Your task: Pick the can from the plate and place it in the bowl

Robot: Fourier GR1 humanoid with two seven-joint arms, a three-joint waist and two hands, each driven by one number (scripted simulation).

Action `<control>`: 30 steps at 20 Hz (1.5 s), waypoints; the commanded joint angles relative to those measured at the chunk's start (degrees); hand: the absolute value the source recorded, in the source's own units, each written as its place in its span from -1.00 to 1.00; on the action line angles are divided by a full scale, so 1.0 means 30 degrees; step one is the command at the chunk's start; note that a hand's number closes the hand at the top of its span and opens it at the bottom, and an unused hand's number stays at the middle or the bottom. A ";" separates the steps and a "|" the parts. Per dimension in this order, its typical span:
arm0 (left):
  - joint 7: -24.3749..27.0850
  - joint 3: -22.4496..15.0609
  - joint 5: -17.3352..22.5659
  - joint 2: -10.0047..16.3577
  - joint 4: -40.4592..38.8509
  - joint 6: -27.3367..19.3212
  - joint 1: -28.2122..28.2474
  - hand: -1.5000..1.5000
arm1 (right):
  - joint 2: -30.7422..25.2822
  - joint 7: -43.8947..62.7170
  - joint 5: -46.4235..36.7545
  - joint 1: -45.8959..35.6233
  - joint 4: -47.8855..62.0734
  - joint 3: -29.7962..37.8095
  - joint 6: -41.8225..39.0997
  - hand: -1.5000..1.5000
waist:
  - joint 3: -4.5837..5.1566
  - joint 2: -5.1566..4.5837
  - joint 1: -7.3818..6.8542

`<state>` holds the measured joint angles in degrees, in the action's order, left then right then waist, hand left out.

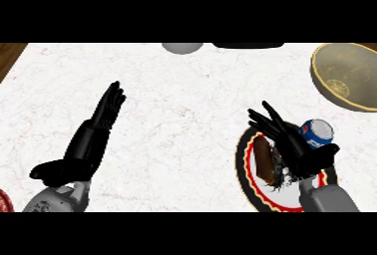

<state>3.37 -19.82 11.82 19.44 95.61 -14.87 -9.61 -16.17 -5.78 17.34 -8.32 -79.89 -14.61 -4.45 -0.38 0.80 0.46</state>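
Blue, white and red markings cover the can (pixel 318 132); no lettering is legible. Head view: the can sits at the upper right edge of the red-rimmed plate (pixel 243 164), well apart from the bowl (pixel 346 74) on the white marble tabletop (pixel 184 99). My right robot hand (pixel 298 152) hovers over the plate, fingers straight and spread, thumb just below the can, not curled round it. My left robot hand (pixel 88 144) rests at the left, fingers straight, held together.
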 commanded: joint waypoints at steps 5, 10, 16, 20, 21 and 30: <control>0.0433 0.4978 0.0797 0.1902 -0.1535 -0.0604 -0.0867 0.00 | 0.0805 0.3239 0.2360 -0.4586 -0.3834 -0.0110 -0.1559 -1.00 | 0.0191 -0.0227 -0.0664; -0.0667 0.5944 0.1866 0.2439 -0.1483 -0.0437 0.0132 0.00 | -0.1676 0.1583 -0.5526 -0.3014 -0.5337 0.1401 0.5463 -1.00 | 0.0186 0.0104 0.0387; 0.0918 0.7116 0.2181 0.2342 -0.4111 0.0772 -0.0734 0.00 | -0.2948 0.6128 -0.9216 -0.1002 -1.2130 -0.1553 0.5560 -1.00 | 0.0181 -0.0143 0.0420; 0.0300 0.7572 0.2395 0.2991 -0.3579 0.1007 -0.0544 0.00 | -0.6603 0.9214 -1.0221 -0.1099 -1.3931 -0.0022 0.3310 -1.00 | 0.0202 -0.0062 0.0529; 0.0486 0.7607 0.2487 0.2985 -0.3567 0.1289 -0.0347 0.00 | -0.6907 1.0469 -1.0568 -0.1027 -1.4718 -0.0005 0.3098 -1.00 | 0.0198 -0.0072 0.0434; 0.0056 0.7420 0.2291 0.2676 -0.3211 0.1055 -0.0717 0.00 | -1.3167 1.7307 -0.3900 -0.3021 -1.5352 0.3335 -0.4908 -1.00 | 0.0212 -0.0200 0.0086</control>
<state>3.36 1.92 18.54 27.29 86.33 -12.16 -11.28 -48.56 40.17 -2.04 -15.17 -126.47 -7.52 -9.95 0.24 0.42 1.27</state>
